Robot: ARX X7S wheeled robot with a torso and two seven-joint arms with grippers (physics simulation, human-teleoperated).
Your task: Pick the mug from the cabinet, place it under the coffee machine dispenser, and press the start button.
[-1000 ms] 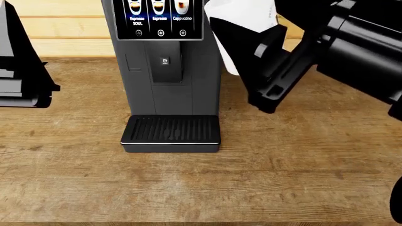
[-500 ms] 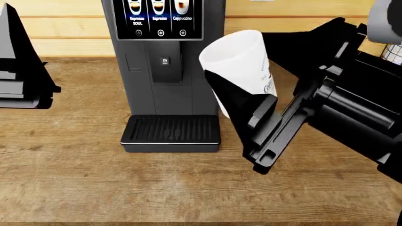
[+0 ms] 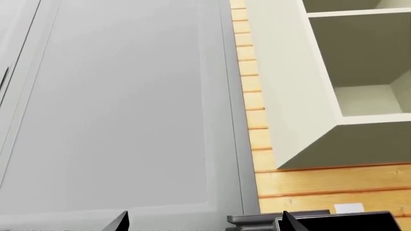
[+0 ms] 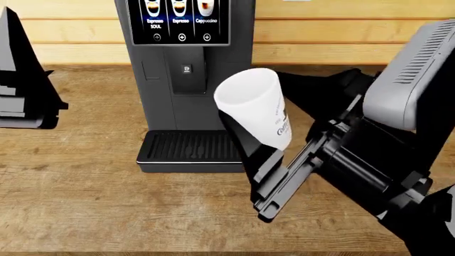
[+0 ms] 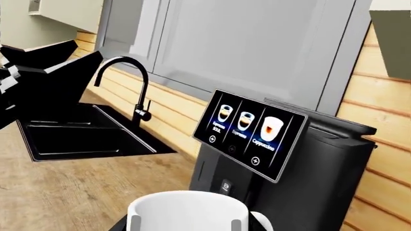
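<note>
The mug [image 4: 252,104], a white tapered cup with dark print on its side, is held tilted in my right gripper [image 4: 259,130], which is shut on it. It hangs just right of the black ribbed drip tray [image 4: 186,146] and right of the coffee machine dispenser [image 4: 187,74], a dark grey spout block with a small white mark. In the right wrist view the mug's rim [image 5: 187,211] fills the near edge, with the machine's drink screen [image 5: 249,132] beyond. My left gripper [image 4: 25,90] rests at the far left; its tips [image 3: 122,222] stand wide apart against the grey cabinet doors.
The wooden counter [image 4: 106,202] runs in front of the machine. A black sink [image 5: 83,137] with a black tap [image 5: 132,84] lies left of the machine. Open cream cabinet shelves [image 3: 359,91] hang above on the wood-plank wall.
My right gripper has come down and to the left with the mug, from high beside the screen to just right of the drip tray. The left arm has not moved.
</note>
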